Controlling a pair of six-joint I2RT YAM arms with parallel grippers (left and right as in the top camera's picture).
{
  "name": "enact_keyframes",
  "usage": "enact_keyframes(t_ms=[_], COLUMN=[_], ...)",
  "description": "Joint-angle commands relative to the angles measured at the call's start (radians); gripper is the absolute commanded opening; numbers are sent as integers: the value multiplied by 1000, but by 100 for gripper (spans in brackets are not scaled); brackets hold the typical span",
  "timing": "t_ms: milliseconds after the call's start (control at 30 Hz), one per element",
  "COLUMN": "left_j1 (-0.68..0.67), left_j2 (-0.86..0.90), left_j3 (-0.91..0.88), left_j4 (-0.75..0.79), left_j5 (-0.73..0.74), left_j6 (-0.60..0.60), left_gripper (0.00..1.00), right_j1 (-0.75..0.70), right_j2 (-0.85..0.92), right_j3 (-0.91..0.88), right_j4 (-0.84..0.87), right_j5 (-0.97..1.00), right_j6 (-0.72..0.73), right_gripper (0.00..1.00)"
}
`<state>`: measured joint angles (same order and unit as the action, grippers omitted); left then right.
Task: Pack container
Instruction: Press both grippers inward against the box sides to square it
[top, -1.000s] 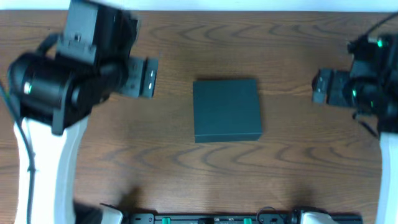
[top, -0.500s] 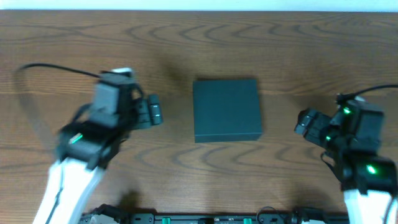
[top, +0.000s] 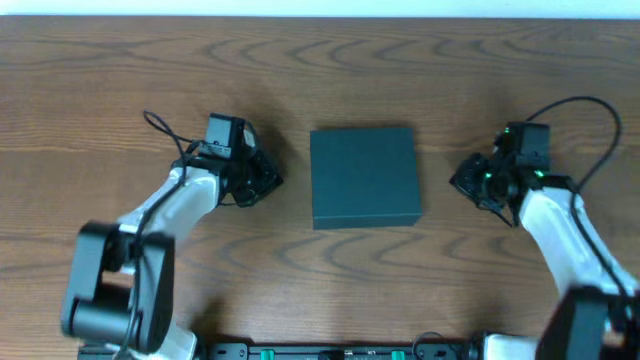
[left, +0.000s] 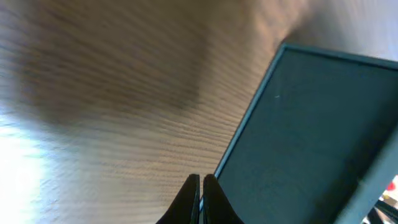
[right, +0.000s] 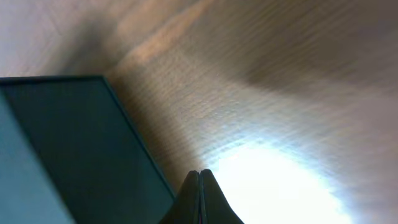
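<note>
- The container (top: 364, 177) is sitting closed and central on the surface (top: 320, 60), reachable from either side.
- The left end effector (top: 268, 181) and right end effector (top: 458, 182) are flanking it, fingers together and empty, likely to open it.

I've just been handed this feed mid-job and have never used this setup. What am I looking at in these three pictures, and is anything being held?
You are seeing two robot arms at a wooden table. The top-down picture comes from a fixed camera above. The other two come from a camera on each arm's wrist, looking along its claw. One dark green box lies in the middle, lid closed. The left claw sits beside the box's left edge and the right claw beside its right edge, each with a gap. In both wrist pictures the fingers are pressed together with nothing between them, so nothing is held.
</note>
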<state>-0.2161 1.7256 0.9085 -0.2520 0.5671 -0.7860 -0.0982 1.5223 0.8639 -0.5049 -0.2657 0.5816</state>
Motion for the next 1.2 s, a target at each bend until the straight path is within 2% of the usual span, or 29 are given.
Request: enact_keyframes(t_ms=[0,233,500,667,833,1167], left_j1=[-8,-39,-80,-79,-78,-37], left_j2=[48,103,118,118,118,118], left_j3=[11,11,11,14,43,139], left_j4=[34,158,209,285,294,294], left_j5=[89,168,176,177,144,60], left_j6=[-61,-139,-188,-225,-224,-224], left_gripper=[6,6,6,6,6,6], right_j1=[-5,-4,64,144,184,185], right_j2=[74,185,206,206,206,210], right_j3=[0,0,0,0,0,0], right_j4=[42,121,172,267,373,421], right_j5=[-134,-231,-346,-351,-323,-275], right_j6=[16,76,208,286,348,349], right_gripper=[2,1,2,2,2,2])
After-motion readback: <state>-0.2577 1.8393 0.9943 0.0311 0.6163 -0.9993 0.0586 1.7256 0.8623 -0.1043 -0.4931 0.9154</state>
